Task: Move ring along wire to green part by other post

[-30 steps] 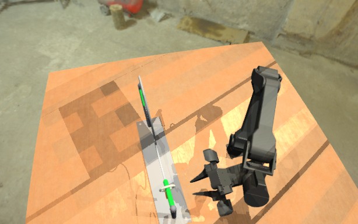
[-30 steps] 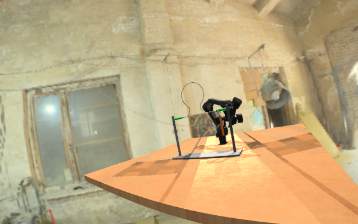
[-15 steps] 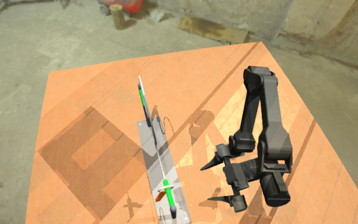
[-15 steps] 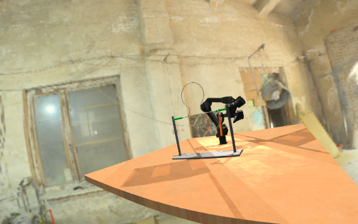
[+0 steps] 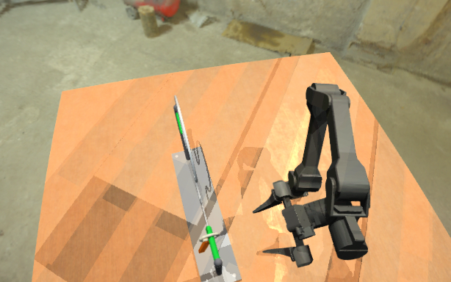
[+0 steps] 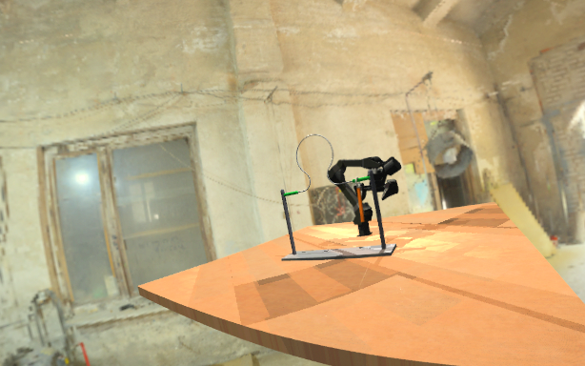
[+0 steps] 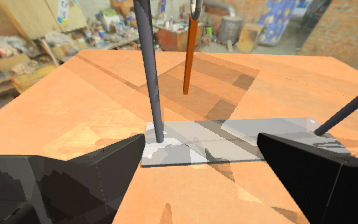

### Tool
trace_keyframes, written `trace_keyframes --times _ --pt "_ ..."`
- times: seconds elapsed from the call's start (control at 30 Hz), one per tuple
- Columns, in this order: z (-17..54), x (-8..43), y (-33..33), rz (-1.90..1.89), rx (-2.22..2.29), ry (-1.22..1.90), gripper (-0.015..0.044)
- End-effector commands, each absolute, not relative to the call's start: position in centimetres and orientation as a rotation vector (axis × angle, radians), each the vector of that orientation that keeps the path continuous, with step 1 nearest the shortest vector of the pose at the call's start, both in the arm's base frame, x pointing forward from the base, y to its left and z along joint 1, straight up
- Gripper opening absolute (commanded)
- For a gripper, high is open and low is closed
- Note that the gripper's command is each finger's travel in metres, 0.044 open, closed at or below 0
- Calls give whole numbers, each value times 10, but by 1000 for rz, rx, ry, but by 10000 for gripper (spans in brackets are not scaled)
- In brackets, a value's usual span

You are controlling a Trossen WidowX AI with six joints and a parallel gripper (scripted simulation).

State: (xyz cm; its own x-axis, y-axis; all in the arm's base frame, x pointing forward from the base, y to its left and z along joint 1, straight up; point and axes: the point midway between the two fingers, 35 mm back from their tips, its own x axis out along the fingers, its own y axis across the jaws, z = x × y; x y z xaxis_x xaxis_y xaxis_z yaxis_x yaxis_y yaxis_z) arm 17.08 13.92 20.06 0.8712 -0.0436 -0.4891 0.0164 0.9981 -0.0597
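Ring (image 5: pixel 214 235) hangs on near-post green, handle (image 5: pixel 203 246) (image 6: pixel 360 205) (image 7: pixel 190 55) down; jaws (image 5: pixel 258 232) wide open, empty, clear of it (start or finish, can't tell).

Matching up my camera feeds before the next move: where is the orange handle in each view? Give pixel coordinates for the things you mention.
Top: the orange handle (image 5: pixel 203 246) (image 6: pixel 360 204) (image 7: pixel 190 55) is low, just left of centre.
Exterior: right of centre, hanging beside the right-hand post.
Wrist: upper middle, above the gap between the open fingers.
Shared landmark: the grey base plate (image 5: pixel 186 194) (image 6: pixel 329 254) (image 7: pixel 235 137).
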Motion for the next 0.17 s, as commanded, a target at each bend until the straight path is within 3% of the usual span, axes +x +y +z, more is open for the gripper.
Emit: trace_keyframes --times 0.0,0.13 --pt "202 171 139 -36 -49 506 440" --pt "202 171 139 -36 -49 506 440"
